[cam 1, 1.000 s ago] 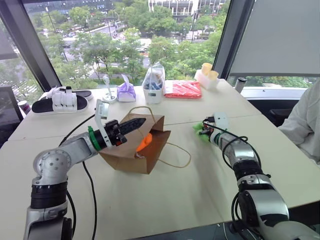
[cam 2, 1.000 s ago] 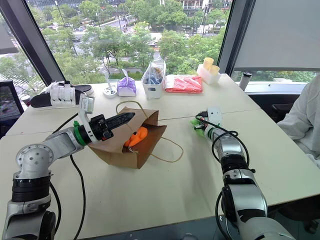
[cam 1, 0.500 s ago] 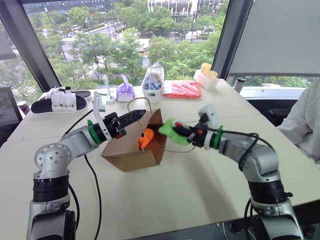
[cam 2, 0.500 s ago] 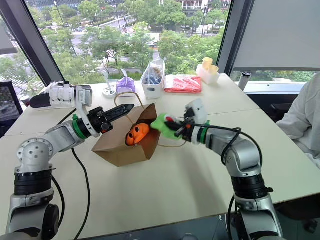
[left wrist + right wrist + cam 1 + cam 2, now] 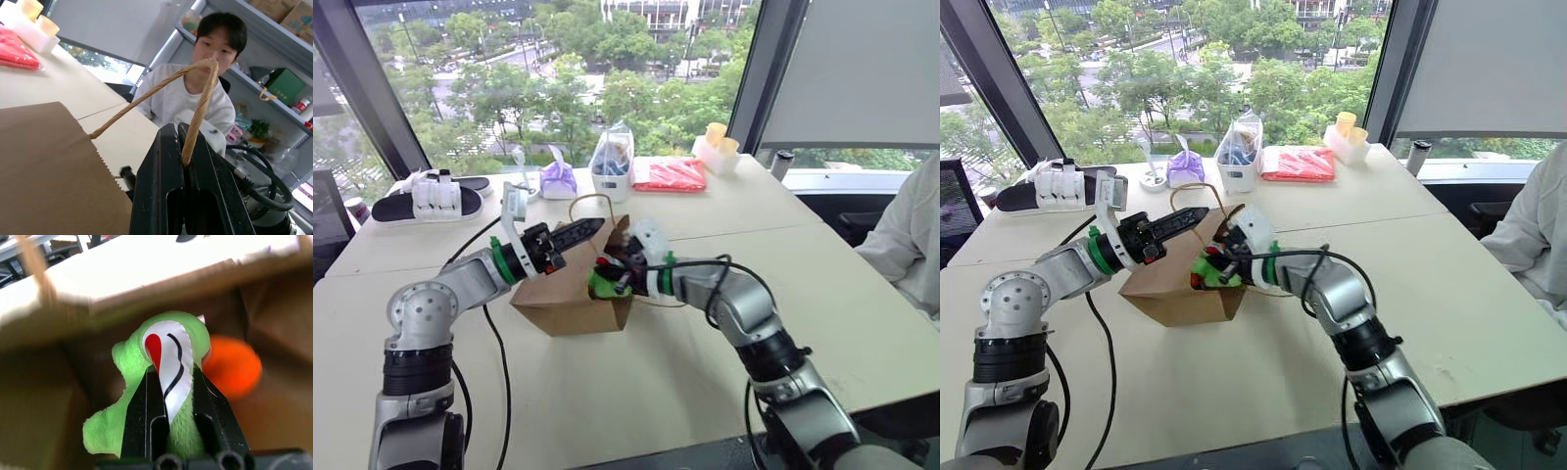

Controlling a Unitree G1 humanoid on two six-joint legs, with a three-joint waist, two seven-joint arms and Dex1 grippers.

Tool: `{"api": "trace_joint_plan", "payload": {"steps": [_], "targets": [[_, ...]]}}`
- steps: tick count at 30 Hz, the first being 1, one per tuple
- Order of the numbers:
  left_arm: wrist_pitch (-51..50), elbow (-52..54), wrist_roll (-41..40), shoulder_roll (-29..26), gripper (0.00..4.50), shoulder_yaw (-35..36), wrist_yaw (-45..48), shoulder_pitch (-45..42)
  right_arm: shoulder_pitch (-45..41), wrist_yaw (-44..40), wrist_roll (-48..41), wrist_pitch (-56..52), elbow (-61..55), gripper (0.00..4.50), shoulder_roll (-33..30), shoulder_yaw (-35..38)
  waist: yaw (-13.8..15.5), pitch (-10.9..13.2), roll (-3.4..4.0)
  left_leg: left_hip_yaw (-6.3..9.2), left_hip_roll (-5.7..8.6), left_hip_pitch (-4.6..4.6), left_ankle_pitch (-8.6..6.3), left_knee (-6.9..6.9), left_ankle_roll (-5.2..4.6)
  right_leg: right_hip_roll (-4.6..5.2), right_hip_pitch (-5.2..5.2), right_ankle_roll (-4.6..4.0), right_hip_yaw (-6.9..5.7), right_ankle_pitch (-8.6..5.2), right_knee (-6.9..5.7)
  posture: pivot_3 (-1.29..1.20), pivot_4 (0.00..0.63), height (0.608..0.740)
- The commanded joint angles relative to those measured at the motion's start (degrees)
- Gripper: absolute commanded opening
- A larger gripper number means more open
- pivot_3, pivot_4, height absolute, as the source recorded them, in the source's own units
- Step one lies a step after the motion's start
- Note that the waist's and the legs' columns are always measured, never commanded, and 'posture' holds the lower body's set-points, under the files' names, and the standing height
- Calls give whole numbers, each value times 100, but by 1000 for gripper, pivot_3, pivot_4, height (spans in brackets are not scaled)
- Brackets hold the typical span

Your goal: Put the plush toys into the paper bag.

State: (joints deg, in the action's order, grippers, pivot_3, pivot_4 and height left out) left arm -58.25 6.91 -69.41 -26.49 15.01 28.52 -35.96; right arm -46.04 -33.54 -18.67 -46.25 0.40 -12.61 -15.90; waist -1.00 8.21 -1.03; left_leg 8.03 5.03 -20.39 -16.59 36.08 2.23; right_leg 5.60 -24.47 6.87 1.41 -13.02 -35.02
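Observation:
The brown paper bag (image 5: 558, 299) lies on its side in the middle of the table, mouth facing right. My left gripper (image 5: 599, 226) is shut on one twisted handle (image 5: 195, 112) and holds the upper edge of the mouth up. At the mouth, my right gripper (image 5: 612, 277) is shut on the green plush toy (image 5: 122, 362), whose white-and-red face (image 5: 168, 352) shows between the fingers. The toy (image 5: 1203, 266) sits just inside the opening. Deeper in the bag lies the orange plush toy (image 5: 232, 364), beside the green one.
Along the table's far edge stand a purple pouch (image 5: 560, 179), a clear bag in a white tub (image 5: 613, 166), a red packet (image 5: 672, 174) and yellow cups (image 5: 718, 147). A pair of black-and-white sandals (image 5: 431, 196) lies far left. A person (image 5: 915, 235) sits at the right.
My right gripper has swung left across the table with the green toy, from the right side into the bag's mouth. The left gripper has kept its hold on the handle.

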Motion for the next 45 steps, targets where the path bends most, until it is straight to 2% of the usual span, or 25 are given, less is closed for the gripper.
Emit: {"api": "trace_joint_plan", "payload": {"steps": [1,4,7,13,14,26,31,34,40,45], "targets": [[28,245,-193,22,0,128,-43,13,-183,-11,286,282,184,27,122,-209,5,0,-1,0,0,0,0,-1,0,0,0,0,0,0,0,0,150,740],[67,204,-301,56,0,241,-148,49,-287,-59,488,477,405,27,199,-349,13,0,-1,2,1,-2,0,1,0,1,0,0,0,0,1,0,150,740],[131,108,-480,108,0,419,-305,21,-452,-69,793,787,706,1215,257,-504,1,0,-1,1,1,-1,0,1,0,1,0,0,0,0,0,0,150,740],[143,134,-580,85,0,549,-433,118,-384,-154,969,908,470,4329,132,-398,-11,0,-1,1,1,0,0,-2,0,0,-2,0,-1,0,-1,0,150,740],[143,132,-582,87,0,569,-445,128,-367,-163,980,889,402,4426,95,-379,-9,0,-1,1,1,0,0,-2,0,0,-2,0,-1,0,-1,0,150,740],[249,21,-618,104,0,695,-545,183,-45,-281,275,-90,-1068,4426,-316,572,16,-1,-1,1,1,-2,0,0,0,0,-1,0,0,0,0,0,150,740],[239,55,-638,72,0,733,-546,205,562,45,11,-673,-1621,4426,-861,1558,44,-1,-2,2,2,-3,-1,1,-2,2,2,0,-1,0,4,0,150,740],[223,57,-648,27,0,754,-514,239,1104,387,452,-397,-1695,4426,-1310,1613,49,-3,-5,1,4,-3,-2,2,-3,3,5,0,-1,0,6,0,150,740],[199,54,-635,-9,0,708,-453,281,1553,1475,-122,-1644,-2285,4426,-439,2873,-7,-2,-3,-15,-4,3,-1,-7,-2,-3,-5,-1,2,0,3,0,150,740],[202,17,-597,-1,0,664,-404,265,1522,1896,-1185,-3411,-2777,4426,955,4339,36,-2,-3,-4,-6,1,-1,-1,-2,-2,1,-1,1,0,3,0,150,740]]}}
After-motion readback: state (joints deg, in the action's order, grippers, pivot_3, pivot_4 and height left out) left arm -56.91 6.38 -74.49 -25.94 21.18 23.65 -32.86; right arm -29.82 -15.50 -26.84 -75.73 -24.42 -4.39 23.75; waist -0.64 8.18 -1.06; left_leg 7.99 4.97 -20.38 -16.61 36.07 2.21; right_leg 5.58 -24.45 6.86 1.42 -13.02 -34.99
